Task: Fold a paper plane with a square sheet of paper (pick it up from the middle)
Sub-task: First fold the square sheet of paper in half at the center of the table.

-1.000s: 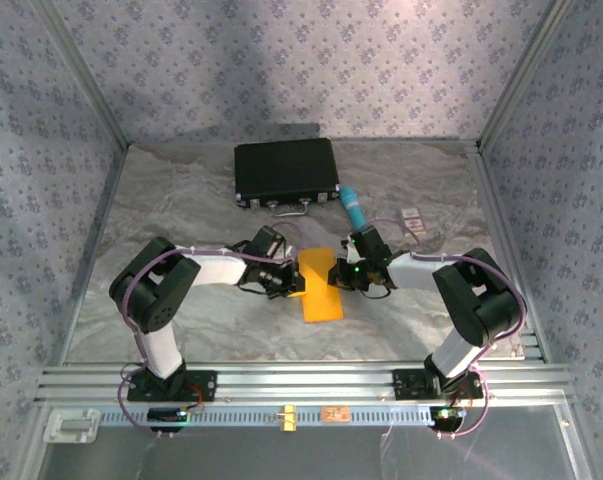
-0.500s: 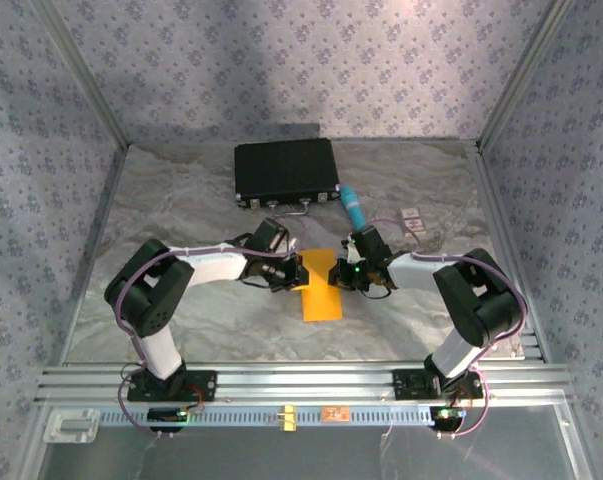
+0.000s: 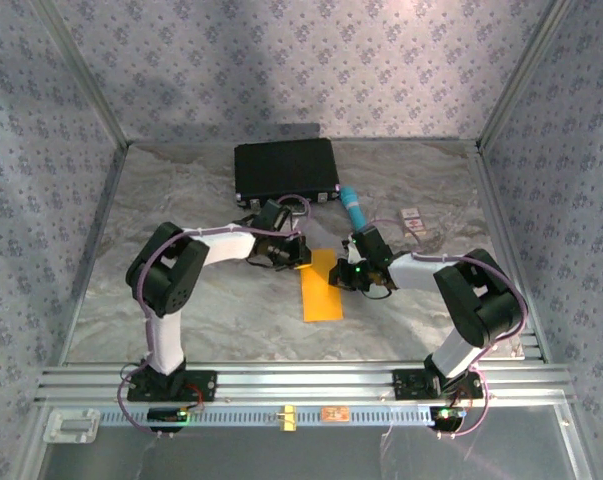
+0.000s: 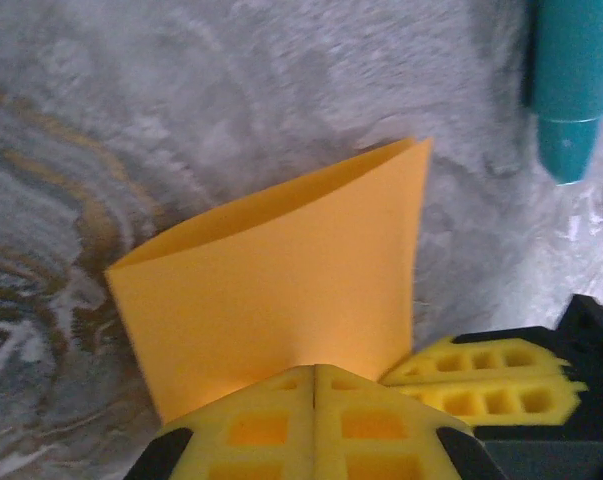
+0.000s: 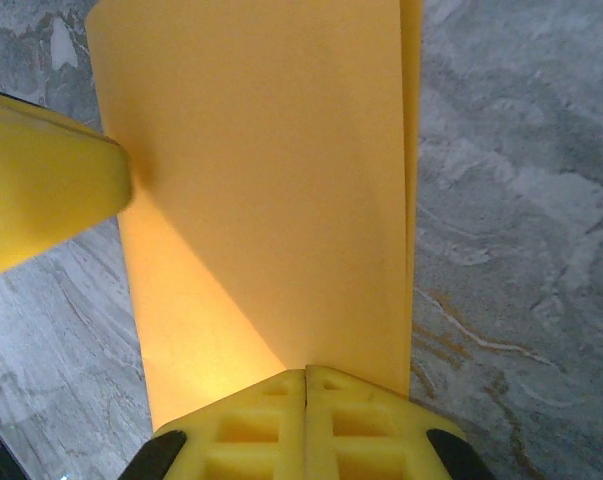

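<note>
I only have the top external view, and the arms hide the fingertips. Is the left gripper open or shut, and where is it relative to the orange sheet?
Observer: In the left wrist view the left gripper is shut, jaws together with no gap, its tips right at the square sheet of paper. I can't tell whether it is pinching or pressing.
Operator: And the right one?
Observer: The right gripper is shut too, and the sheet runs out from under its tips.
Operator: Is the fold lined up?
Observer: In the right wrist view two layers show along one long edge, slightly offset.
</note>
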Controlling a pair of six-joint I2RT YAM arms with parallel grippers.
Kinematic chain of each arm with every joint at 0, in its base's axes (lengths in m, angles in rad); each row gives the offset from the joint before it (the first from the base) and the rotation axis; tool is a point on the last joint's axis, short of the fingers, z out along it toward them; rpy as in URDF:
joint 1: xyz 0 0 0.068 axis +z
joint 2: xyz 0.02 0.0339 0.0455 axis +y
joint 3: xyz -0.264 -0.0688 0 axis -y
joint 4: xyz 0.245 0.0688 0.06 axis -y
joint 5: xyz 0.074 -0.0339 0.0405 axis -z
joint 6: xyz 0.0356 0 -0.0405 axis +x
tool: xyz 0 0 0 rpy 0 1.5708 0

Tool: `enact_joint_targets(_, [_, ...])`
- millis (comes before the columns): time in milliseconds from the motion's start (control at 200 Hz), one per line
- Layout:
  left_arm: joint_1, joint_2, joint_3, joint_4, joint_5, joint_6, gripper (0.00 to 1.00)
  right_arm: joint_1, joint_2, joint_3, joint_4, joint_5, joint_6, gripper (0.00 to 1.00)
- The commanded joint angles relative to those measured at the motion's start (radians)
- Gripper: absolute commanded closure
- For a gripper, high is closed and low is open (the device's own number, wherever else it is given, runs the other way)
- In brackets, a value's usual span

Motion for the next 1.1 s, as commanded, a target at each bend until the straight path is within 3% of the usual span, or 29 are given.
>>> enact_joint_targets(0, [0.01,0.022,-0.018,-0.017,-0.01,0.032,0.98,-0.011,0.012,-0.039,-0.105,0.065,-0.021,1.0])
enact_joint_targets(245, [0.035,0.031,-0.081,0.035,0.017,0.022,0.98,-0.011,0.019,-0.04,-0.099,0.065,-0.021,1.0])
enact_joint_targets(520, [0.055,-0.008,-0.021,0.024,0.049,0.023,0.96,-0.012,0.012,-0.039,-0.104,0.065,-0.023,1.0])
enact_joint_targets(899, [0.089,0.058,0.032,0.046,0.094,0.014,0.97,-0.012,0.007,-0.04,-0.105,0.065,-0.022,1.0])
enact_joint_targets(1094, [0.088,0.058,0.021,0.033,0.067,0.02,0.96,-0.012,0.007,-0.042,-0.104,0.065,-0.021,1.0])
